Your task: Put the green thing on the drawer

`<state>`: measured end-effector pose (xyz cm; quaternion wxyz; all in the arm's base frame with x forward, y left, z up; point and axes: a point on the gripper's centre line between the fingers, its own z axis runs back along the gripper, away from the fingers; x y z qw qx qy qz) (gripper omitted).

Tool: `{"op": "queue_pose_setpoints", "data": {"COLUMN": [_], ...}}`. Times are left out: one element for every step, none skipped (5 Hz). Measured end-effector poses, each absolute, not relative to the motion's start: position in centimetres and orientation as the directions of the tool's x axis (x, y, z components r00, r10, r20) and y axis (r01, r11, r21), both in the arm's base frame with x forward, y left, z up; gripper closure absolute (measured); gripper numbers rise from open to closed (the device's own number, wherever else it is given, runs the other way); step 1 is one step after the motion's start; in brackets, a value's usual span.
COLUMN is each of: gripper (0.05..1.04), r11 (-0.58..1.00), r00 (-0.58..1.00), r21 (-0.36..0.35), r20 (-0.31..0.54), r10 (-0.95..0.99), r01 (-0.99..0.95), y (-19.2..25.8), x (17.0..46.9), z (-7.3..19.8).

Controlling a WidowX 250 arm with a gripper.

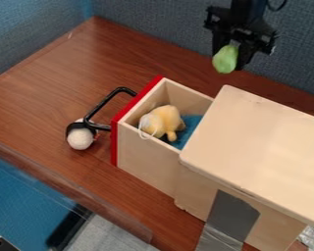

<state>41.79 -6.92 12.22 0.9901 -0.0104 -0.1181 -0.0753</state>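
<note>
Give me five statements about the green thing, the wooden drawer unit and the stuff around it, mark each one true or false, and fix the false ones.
1. The black two-finger gripper holds a pale green rounded object. True.
2. A soft yellow toy lies inside the pale wooden drawer. True.
3. The drawer is fully closed. False: it is pulled open, with its inside in view.
4. The white ball-like item with a black band sits on top of the cabinet. False: it is beside the drawer's black handle, over the brown table.
5. The drawer's front panel is blue. False: it is red.
</note>
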Motion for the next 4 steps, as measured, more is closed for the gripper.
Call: {"op": "queue_pose_setpoints", "data": {"gripper": [0.57,0.571,0.571,0.571], "r11": [0.978,0.971,0.953,0.949], "r00": [0.939,0.932,0.92,0.929], "r21": [-0.001,-0.001,-0.013,-0.032], "r20": [0.28,0.282,0.263,0.219], "r10": [-0.2,-0.229,-0.289,-0.299], "r01": [0.208,0.239,0.303,0.314], "y": [-9.4,-10.9,-13.4,-13.9], "x": [39.3,37.3,35.4,34.2], "z": [14.2,14.5,14.0,12.6]}}
